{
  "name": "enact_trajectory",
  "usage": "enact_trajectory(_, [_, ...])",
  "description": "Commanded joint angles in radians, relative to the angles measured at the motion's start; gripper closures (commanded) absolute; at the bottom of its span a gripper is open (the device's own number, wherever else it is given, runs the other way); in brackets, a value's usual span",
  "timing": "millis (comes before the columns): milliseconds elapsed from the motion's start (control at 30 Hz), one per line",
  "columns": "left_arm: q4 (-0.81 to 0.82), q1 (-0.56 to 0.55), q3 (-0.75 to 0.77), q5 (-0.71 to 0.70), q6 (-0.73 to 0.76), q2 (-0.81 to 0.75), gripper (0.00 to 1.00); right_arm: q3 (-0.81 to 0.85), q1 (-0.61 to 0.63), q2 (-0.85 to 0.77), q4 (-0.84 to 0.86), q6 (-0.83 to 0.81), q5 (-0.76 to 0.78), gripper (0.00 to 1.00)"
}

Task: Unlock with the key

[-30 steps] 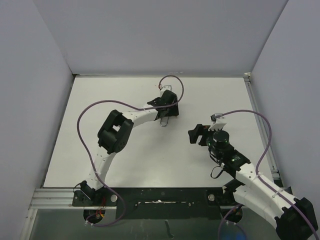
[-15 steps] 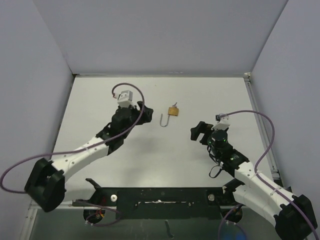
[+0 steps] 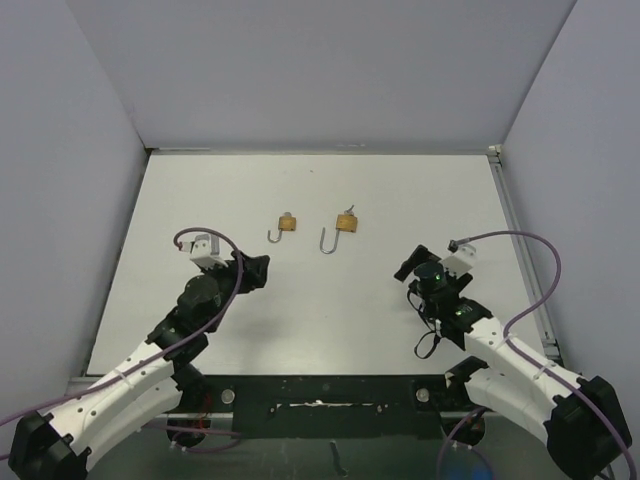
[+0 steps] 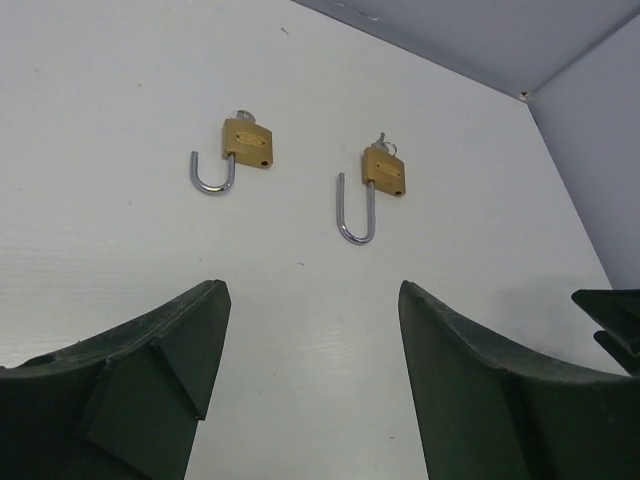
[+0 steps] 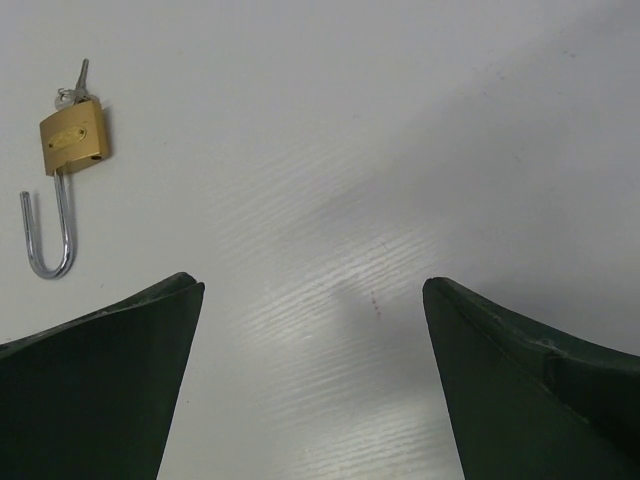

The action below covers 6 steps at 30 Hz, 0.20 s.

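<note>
- The long lock (image 3: pixel 345 222) lies flat on the white table (image 3: pixel 420 200), brass body away from the arms. Its shackle (image 4: pixel 341 205) is open and hooks back toward them.
- A key (image 5: pixel 76 84) sticks out of the body's far end.
- Just left of the long lock, not touching it, lies a short lock (image 3: pixel 288 224), its shackle also open.
- The left gripper (image 3: pixel 255 270) hangs left of the long lock and nearer the arms, well apart from it, jaws wide and holding nothing.
- The right gripper (image 3: pixel 410 268) hangs right of the long lock and nearer the arms, jaws spread wide, empty.
- Bare table lies between each gripper and the long lock.
- Grey walls (image 3: pixel 320 70) rise beyond the long lock and to both sides.
</note>
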Motion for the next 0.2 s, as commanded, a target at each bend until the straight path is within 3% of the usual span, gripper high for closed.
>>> enact_trajectory(0, [-0.007, -0.001, 0.003, -0.038, 0.011, -0.028, 0.33, 0.062, 0.012, -0.014, -0.042, 0.069, 0.129, 0.03])
enact_trajectory(167, [0.008, -0.002, 0.015, -0.024, 0.010, 0.024, 0.33, 0.089, 0.018, 0.002, -0.108, 0.134, 0.185, 0.02])
